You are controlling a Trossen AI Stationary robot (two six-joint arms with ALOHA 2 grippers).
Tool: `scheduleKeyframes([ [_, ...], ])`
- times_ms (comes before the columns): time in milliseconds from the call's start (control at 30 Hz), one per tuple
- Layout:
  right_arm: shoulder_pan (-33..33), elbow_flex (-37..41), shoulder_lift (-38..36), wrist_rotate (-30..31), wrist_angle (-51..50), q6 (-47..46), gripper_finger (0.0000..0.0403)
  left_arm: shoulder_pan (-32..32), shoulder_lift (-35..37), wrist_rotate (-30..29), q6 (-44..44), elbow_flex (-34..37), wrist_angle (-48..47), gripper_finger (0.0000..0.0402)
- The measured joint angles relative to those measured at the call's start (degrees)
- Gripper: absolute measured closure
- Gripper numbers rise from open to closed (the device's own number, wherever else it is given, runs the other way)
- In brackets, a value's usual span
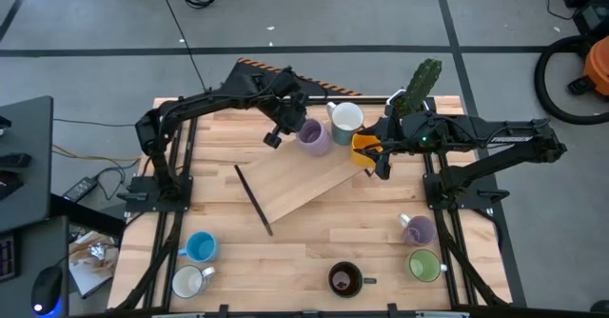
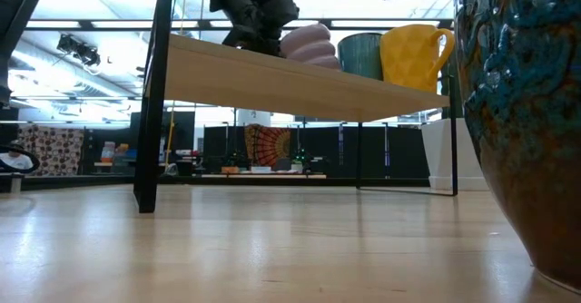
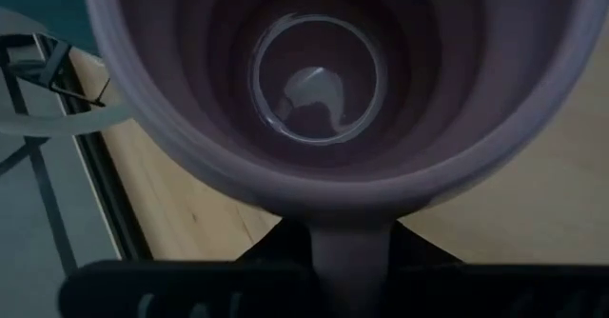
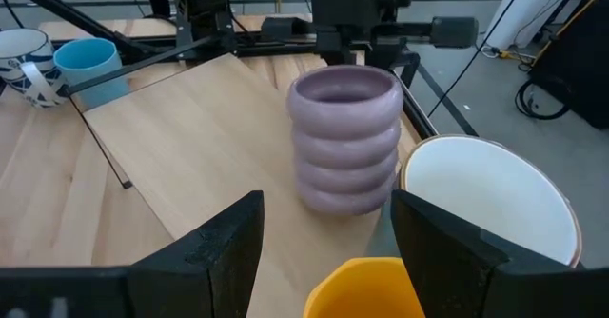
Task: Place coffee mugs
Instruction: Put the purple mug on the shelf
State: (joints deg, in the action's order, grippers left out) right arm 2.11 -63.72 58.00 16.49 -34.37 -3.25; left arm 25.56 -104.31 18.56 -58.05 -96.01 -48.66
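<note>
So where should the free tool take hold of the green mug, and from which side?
A judgement: grip the green mug by its rim wall, coming straight down from above. It stands upright and open-mouthed near the table's front right corner, so one finger can go inside and one outside. Pick a stretch of rim away from its handle and from the lavender mug just behind it.

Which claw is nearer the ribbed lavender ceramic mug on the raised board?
Left. The left claw grips that ribbed lavender ceramic mug; the right claw hangs open above the orange mug.
</note>
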Motion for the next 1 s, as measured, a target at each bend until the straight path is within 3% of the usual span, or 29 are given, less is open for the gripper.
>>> scheduleKeyframes([
  [333,0.0,0.0,0.0,0.0,0.0,0.0,0.0167,0.0,-0.7,-0.4,-0.5,-0.1,0.1,0.0365],
  [767,0.0,0.0,0.0,0.0,0.0,0.0,0.0167,-0.4,-0.7,-5.6,2.7,-0.1,5.4,0.0262],
  [1000,0.0,0.0,0.0,-0.1,0.0,0.2,0.0167,-0.4,-0.7,-9.0,3.3,0.0,6.1,0.0238],
])
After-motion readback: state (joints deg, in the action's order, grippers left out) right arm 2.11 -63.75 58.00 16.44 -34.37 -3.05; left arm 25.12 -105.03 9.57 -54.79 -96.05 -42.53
